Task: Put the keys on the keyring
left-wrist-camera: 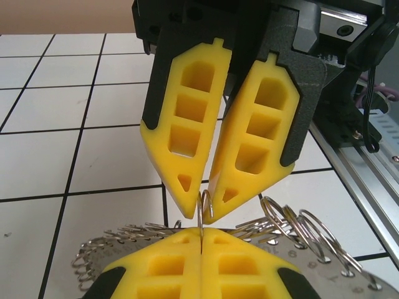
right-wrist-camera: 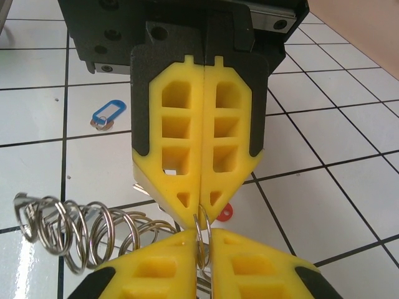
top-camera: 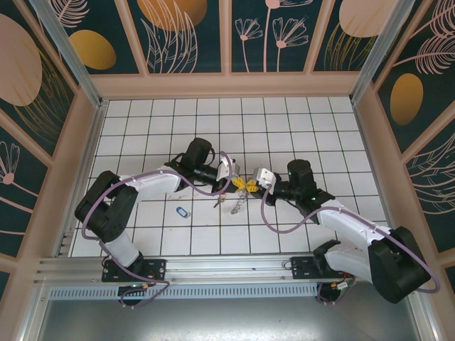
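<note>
My left gripper [top-camera: 239, 182] [left-wrist-camera: 202, 232] and right gripper [top-camera: 251, 187] [right-wrist-camera: 209, 240] meet tip to tip above the middle of the floor. Both pinch one small metal split ring [left-wrist-camera: 205, 205] [right-wrist-camera: 202, 225]. The left jaws are shut tight on it. The right jaws stand a sliver apart, with the ring's wires between them. Below hangs the keyring [left-wrist-camera: 349, 274] [top-camera: 234, 206], a grey band strung with several wire rings [right-wrist-camera: 68, 230]. A blue-tagged key [top-camera: 183, 212] [right-wrist-camera: 108, 114] lies alone to the left. A red key head [right-wrist-camera: 226, 212] peeks from behind the left fingertips.
White tiled floor [top-camera: 284, 128] inside tall dark flowered walls with beige frames. The aluminium base rail [top-camera: 227, 266] runs along the near edge, and purple cables loop from both arms.
</note>
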Motion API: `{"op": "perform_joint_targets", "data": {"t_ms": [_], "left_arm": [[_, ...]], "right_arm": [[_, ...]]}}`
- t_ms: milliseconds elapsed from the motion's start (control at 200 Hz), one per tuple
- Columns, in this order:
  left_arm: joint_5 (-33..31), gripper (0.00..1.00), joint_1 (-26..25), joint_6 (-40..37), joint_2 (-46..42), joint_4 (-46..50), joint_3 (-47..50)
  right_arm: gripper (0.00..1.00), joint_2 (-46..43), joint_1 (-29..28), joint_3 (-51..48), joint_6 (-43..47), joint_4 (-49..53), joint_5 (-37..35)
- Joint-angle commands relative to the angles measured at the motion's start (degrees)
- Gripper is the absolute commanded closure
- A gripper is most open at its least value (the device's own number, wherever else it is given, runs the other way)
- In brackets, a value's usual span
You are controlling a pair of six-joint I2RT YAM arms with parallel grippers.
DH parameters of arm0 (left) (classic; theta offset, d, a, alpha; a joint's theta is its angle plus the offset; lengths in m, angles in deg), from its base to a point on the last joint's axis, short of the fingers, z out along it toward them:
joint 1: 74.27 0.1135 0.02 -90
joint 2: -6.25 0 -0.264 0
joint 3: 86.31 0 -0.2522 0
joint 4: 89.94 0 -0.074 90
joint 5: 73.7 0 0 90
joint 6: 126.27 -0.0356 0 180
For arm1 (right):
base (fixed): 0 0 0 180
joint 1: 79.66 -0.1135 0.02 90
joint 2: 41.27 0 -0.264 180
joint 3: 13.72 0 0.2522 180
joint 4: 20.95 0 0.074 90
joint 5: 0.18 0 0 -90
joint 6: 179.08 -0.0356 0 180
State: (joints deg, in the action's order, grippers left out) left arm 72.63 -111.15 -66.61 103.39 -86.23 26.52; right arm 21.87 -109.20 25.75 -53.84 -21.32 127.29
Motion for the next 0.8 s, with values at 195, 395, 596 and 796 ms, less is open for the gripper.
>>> {"op": "perform_joint_targets", "data": {"t_ms": [195, 395, 596, 796], "left_arm": [[0.96, 1.0, -0.1, 0.9, -1.69, -2.51, 0.98], [2.49, 0.86, -0.13, 0.27, -0.86, -1.18, 0.33], [3.32, 0.82, -0.16, -0.02, -0.04, -0.57, -0.27], [4.07, 0.81, -0.16, 0.23, 0.58, -0.67, -1.41]], "right_arm": [[1.0, -0.73, 0.99, -0.67, 1.58, 0.91, -0.05], [1.0, -0.56, 1.47, -1.17, -1.15, -4.39, 3.73], [1.0, -0.81, 1.68, -1.46, -2.11, -6.17, 4.51], [1.0, -0.38, 1.63, -1.54, -2.71, -7.4, 4.79]]}}
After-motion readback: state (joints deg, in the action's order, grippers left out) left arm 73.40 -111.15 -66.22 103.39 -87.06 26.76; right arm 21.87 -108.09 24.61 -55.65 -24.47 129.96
